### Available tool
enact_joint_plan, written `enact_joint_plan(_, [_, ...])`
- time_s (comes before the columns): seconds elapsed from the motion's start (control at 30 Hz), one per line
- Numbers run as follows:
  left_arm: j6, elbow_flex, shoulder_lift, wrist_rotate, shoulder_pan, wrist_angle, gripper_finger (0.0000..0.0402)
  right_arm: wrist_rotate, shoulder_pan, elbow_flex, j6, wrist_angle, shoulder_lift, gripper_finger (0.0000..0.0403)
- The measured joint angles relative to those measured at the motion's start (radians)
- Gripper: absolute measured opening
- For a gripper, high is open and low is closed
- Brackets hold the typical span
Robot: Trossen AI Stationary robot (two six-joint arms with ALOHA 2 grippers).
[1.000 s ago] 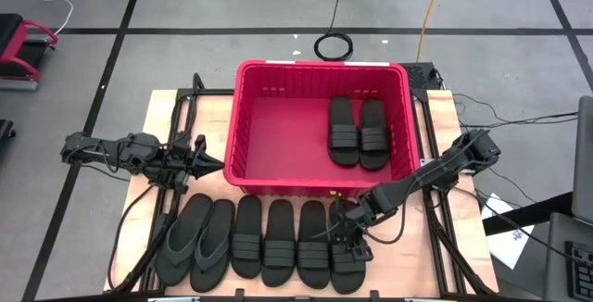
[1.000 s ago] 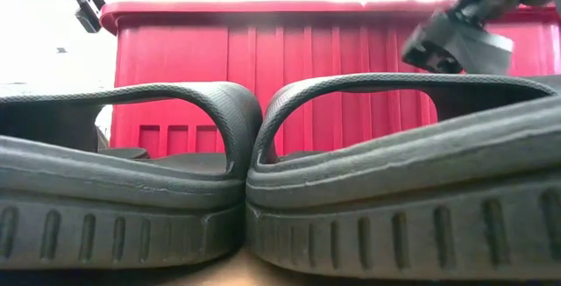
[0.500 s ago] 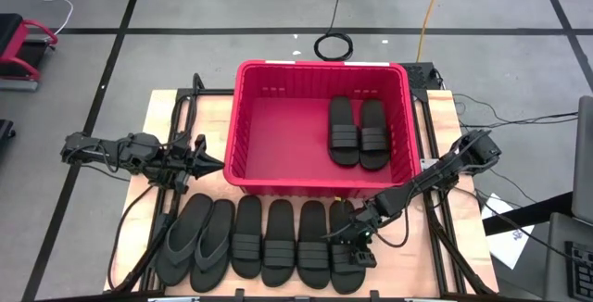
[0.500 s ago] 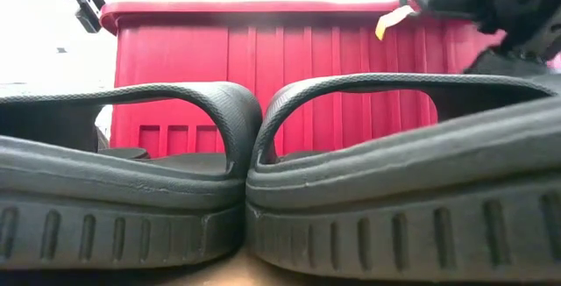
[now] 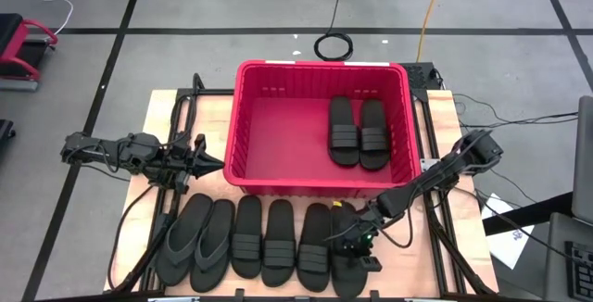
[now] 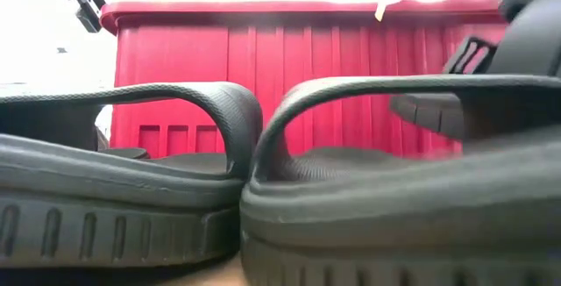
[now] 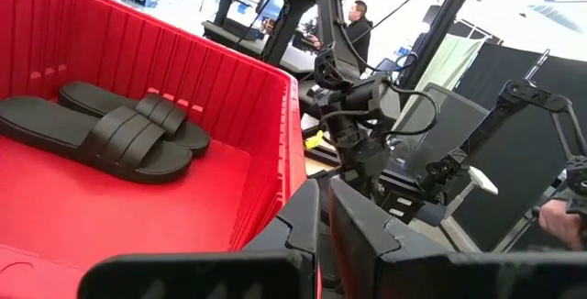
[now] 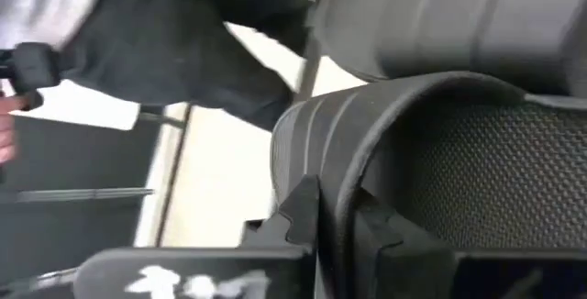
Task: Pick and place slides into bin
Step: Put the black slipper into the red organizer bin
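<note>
slides are the job: two band ones already lie inside the bin (image 5: 243, 117), six more in a row (image 5: 250, 242) just in front of its near wall. the left gripper (image 5: 199, 162) waits beside the bin's left wall, fingers together. the right gripper (image 5: 357, 244) is down on the end slide (image 5: 345, 267), furthest right in the row, fingers pinched on its ribbed strap (image 8: 367, 152). i'd say lift straight up, clear the rim, then swing over the bin.

The slides (image 5: 264, 239) were matte black, their straps ribbed. The bin (image 5: 252, 77) was red with vertical ribbing on its walls. The table (image 5: 159, 112) was pale wood. My hands (image 5: 359, 246) were dark.
</note>
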Motion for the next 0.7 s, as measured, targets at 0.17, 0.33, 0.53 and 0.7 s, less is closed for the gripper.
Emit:
enact_joint_plan(0.17, [0.0,0.0,0.0,0.0,0.0,0.001,0.0026,-0.07,0.015,0.0,0.058,0.017,-0.073,0.0007])
enact_joint_plan(0.33, [-0.017,0.0,0.0,0.0,0.001,0.007,0.0026,-0.083,0.052,0.0,0.134,0.022,-0.161,0.0007])
enact_joint_plan(0.53, [-0.027,0.0,0.0,0.0,0.001,0.007,0.0026,-0.096,0.087,0.035,0.207,0.025,-0.265,0.0007])
enact_joint_plan(0.7, [-0.029,0.0,0.0,-0.001,0.001,0.01,0.0026,-0.08,0.067,0.198,0.073,-0.283,-0.316,0.0006])
